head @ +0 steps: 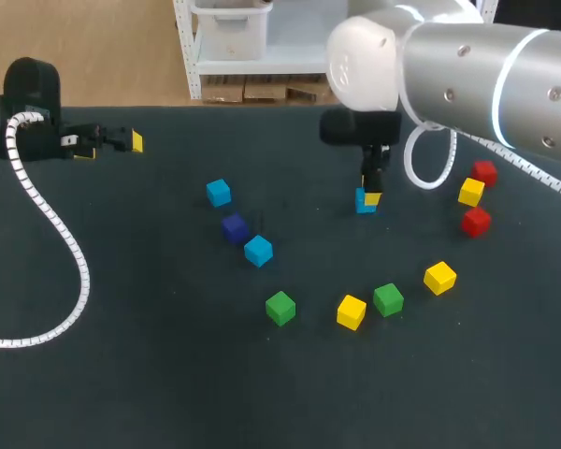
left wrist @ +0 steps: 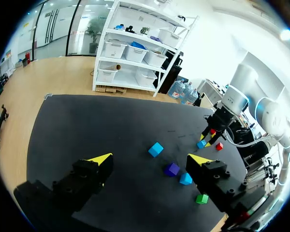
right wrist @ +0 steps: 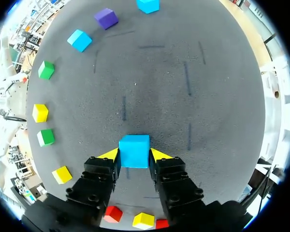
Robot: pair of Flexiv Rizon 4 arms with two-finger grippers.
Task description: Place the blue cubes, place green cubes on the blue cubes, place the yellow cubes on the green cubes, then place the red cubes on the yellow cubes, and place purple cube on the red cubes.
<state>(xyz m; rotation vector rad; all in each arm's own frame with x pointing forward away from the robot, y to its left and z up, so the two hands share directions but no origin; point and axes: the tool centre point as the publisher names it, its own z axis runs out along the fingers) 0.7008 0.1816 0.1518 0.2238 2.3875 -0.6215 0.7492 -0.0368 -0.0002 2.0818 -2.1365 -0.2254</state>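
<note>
Blue cube (right wrist: pixel 134 149) is held inside the right gripper (right wrist: pixel 134 155), pinched from both sides.

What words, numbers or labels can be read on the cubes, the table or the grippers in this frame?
None can be read. The blue cube held in the right gripper has plain faces, and so does the purple cube; the table and the left gripper show no legible marking.

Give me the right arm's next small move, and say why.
Probably lift the blue cube a little, ready to carry it. The right gripper is shut on its two sides, and it sits apart from the other two blue cubes, near which it likely belongs.
</note>
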